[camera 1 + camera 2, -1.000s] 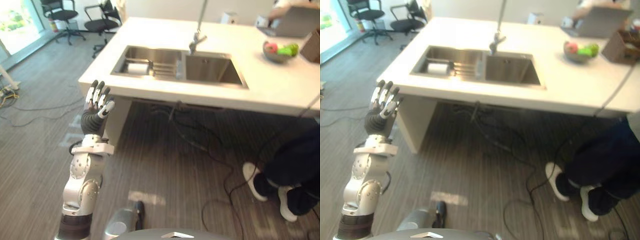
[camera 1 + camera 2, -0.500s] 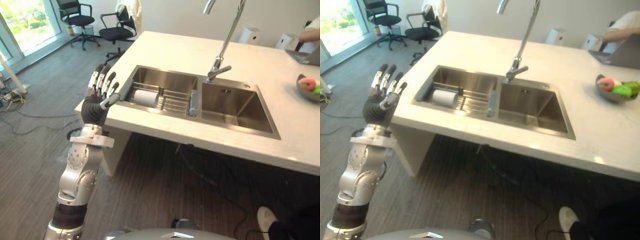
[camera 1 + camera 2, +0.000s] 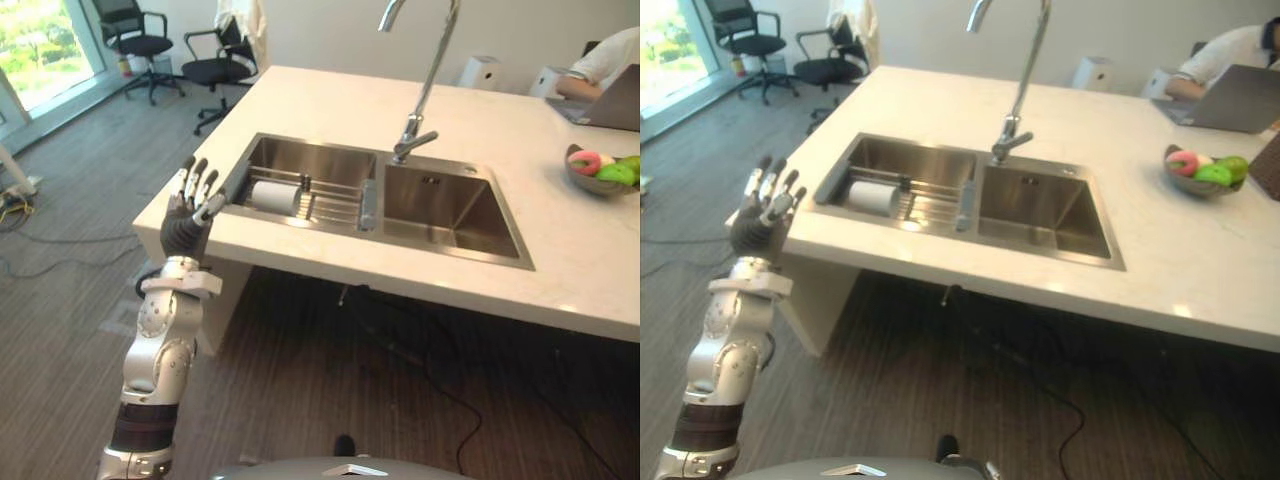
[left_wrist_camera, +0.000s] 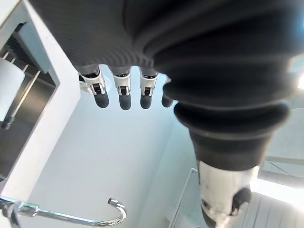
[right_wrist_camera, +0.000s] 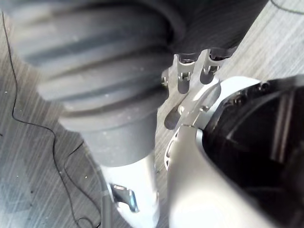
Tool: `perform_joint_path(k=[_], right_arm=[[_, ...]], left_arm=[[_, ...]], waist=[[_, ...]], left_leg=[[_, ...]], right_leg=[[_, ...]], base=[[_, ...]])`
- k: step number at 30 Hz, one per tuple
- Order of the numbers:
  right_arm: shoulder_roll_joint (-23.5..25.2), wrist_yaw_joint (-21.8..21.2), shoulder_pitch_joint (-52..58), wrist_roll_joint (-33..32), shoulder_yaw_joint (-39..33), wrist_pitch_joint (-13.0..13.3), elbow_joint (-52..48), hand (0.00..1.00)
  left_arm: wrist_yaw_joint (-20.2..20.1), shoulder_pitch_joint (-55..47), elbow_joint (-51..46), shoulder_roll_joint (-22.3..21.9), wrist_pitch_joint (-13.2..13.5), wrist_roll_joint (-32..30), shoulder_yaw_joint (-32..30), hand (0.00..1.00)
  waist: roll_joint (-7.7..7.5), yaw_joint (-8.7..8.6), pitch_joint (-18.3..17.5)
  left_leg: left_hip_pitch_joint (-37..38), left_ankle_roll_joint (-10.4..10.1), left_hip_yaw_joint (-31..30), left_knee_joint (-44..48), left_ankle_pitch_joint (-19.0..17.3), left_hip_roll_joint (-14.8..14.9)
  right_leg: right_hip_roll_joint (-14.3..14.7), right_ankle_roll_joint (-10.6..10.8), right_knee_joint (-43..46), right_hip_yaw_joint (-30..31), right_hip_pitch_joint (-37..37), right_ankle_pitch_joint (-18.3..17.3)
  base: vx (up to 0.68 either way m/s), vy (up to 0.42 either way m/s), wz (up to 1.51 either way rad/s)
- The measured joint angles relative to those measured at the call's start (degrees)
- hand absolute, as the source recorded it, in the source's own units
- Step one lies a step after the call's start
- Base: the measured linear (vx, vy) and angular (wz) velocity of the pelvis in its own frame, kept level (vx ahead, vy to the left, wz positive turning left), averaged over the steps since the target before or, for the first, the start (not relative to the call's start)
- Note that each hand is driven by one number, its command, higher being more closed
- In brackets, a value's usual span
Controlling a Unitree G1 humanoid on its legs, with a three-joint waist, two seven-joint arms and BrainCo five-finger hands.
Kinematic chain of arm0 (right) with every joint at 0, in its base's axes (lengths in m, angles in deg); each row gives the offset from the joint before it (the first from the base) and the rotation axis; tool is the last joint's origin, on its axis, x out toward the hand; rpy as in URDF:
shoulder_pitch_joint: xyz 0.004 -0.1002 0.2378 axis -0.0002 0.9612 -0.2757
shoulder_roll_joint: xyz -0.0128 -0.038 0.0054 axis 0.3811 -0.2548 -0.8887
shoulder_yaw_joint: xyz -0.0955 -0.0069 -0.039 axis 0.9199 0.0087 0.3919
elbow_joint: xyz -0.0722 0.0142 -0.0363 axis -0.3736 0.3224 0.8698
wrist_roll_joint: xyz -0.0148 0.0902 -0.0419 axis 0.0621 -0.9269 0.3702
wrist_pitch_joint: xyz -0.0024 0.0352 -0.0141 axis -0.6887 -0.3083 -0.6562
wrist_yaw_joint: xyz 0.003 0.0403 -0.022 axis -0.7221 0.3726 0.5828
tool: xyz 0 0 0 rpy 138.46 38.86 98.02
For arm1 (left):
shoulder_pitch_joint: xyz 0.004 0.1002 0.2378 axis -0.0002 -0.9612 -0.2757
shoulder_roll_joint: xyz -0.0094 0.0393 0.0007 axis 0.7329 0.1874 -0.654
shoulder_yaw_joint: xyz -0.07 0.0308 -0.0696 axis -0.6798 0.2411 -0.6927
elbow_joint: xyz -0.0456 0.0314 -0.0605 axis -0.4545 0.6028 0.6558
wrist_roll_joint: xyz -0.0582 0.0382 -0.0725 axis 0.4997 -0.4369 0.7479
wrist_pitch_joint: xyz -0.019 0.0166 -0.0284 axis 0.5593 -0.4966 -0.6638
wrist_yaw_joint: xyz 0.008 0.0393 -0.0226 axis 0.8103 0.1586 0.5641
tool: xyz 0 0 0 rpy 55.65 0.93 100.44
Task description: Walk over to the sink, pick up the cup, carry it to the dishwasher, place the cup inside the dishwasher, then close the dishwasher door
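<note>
Left hand, fingers straight, has risen slightly beside the counter.

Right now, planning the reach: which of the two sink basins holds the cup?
The left basin, the one nearer the raised left hand. The white cup lies on its side there, at the wire rack; the right basin has neither.

Sink set in the tabletop. The left basin holds a rack with the cup at its left end, and the faucet stands behind the divide. Bowl on the tabletop, far right. Left hand before the tabletop's left corner. Chairs on the floor, behind left.
</note>
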Motion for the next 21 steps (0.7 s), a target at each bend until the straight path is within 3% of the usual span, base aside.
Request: perform_joint_path(k=[7, 9, 10, 11, 12, 13, 14, 15, 17, 19, 21], right_arm=[[-0.04, -4.01, 1.61, -0.23, -0.07, 1.55, 0.23, 0.00], [-0.38, -4.18, 1.83, -0.63, 0.06, 2.27, 0.23, 0.00], [-0.95, -4.06, 1.75, -0.62, 0.52, 2.59, 0.02, 0.00], [-1.14, -3.99, 1.55, -0.61, 1.01, 2.99, 0.05, 0.00], [-1.38, -3.82, 1.41, -0.49, 1.29, 3.41, 0.51, 0.00], [-2.04, -3.58, 1.12, -0.44, 1.15, 3.51, 0.64, 0.00], [-2.42, -3.50, 0.71, -0.44, 1.14, 3.80, 0.64, 0.00], [-3.36, -3.36, 0.43, -0.45, 1.05, 4.48, 0.61, 0.00], [-5.40, -2.37, -1.13, -0.47, 0.45, 4.93, 0.69, 0.00], [-6.05, -2.03, -3.36, -0.21, -0.02, 4.87, 0.68, 0.00], [-6.47, -1.60, -4.83, 0.33, -0.02, 4.64, 0.79, 0.00]], left_arm=[[-3.14, -0.91, 2.13, -0.45, -1.52, 1.33, 1.02, 0.00], [-3.49, -0.92, 1.40, -0.39, -0.93, 0.82, 0.58, 0.00], [-2.86, -1.06, 1.39, -0.39, 0.14, 0.91, -0.38, 0.00], [-2.55, -1.10, 1.25, -0.33, 0.39, 0.96, -1.35, 0.00], [-1.90, -1.60, 0.88, -0.35, 0.58, 1.38, -3.14, 0.00], [-1.37, -3.00, -1.28, -0.55, 0.90, 2.21, -4.86, 0.00], [-1.33, -3.76, -2.58, -0.55, 1.33, 2.29, -5.59, 0.00], [-1.81, -5.50, -5.09, -0.54, 2.25, 2.32, -6.58, 0.00], [-3.65, -6.65, -7.34, -0.56, 3.08, 2.20, -6.90, 0.00], [-5.51, -7.80, -9.48, -0.61, 3.57, 2.09, -6.60, 0.00], [-5.41, -8.01, -9.70, -0.70, 3.75, 2.10, -6.38, 0.00]], waist=[[1.23, -1.79, 0.04], [2.46, -1.47, 0.46], [3.87, -1.12, 1.30], [3.33, -1.07, 1.57], [3.32, -1.65, 2.41], [2.32, -1.47, 2.97], [1.36, -0.98, 4.00], [2.54, -0.34, 4.26], [4.18, -0.19, 4.62], [4.41, -0.01, 4.74], [4.88, 0.32, 5.02]], left_leg=[[1.49, -0.77, -1.91, -2.56, 1.45, 1.46], [0.19, -2.64, -2.18, -0.32, -0.52, 2.37], [-0.01, -5.27, -1.43, 2.95, -1.88, 3.63], [-1.13, -6.14, -0.99, 6.85, -2.47, 3.81], [-4.95, -7.33, 0.96, 17.00, -1.77, 3.82], [-8.06, -7.65, 2.41, 26.32, 1.56, 4.11], [-9.34, -6.75, 2.90, 29.43, 1.65, 4.37], [-10.80, -5.61, 3.16, 29.42, -2.15, 4.76], [-12.79, -4.61, 2.80, 21.43, -2.90, 4.39], [-13.33, -5.83, -0.15, 5.11, 2.95, 3.99], [-13.50, -7.12, -1.07, 0.32, 5.66, 4.83]], right_leg=[[1.09, -0.50, 0.30, -2.52, 1.22, -1.68], [1.88, -0.66, 0.86, -2.75, 1.11, -3.37], [2.46, -0.99, 4.93, -3.22, 0.45, -6.14], [1.81, -1.08, 7.65, -3.21, -0.07, -7.82], [0.70, -1.31, 11.19, -3.35, -0.48, -10.69], [-0.49, -1.67, 12.08, -2.94, 0.91, -11.98], [-1.00, -2.01, 11.86, -2.23, 2.25, -12.34], [-1.24, -2.33, 11.62, -1.81, 3.27, -12.88], [-1.79, -2.29, 10.10, -1.97, 4.58, -12.91], [-1.91, -2.30, 7.81, -1.72, 6.33, -12.90], [-1.61, -1.94, 7.81, -1.03, 7.14, -13.12]], base=[[0.07, -0.010, 0.16], [0.06, -0.029, 0.05], [0.06, -0.035, -0.07], [0.06, -0.011, 0.04], [0.06, -0.039, 0.13], [0.05, -0.066, 0.06], [0.09, -0.121, -0.19], [0.08, -0.063, -0.20], [0.08, -0.025, -0.04], [0.12, 0.023, -0.02], [0.13, 0.058, -0.18]])
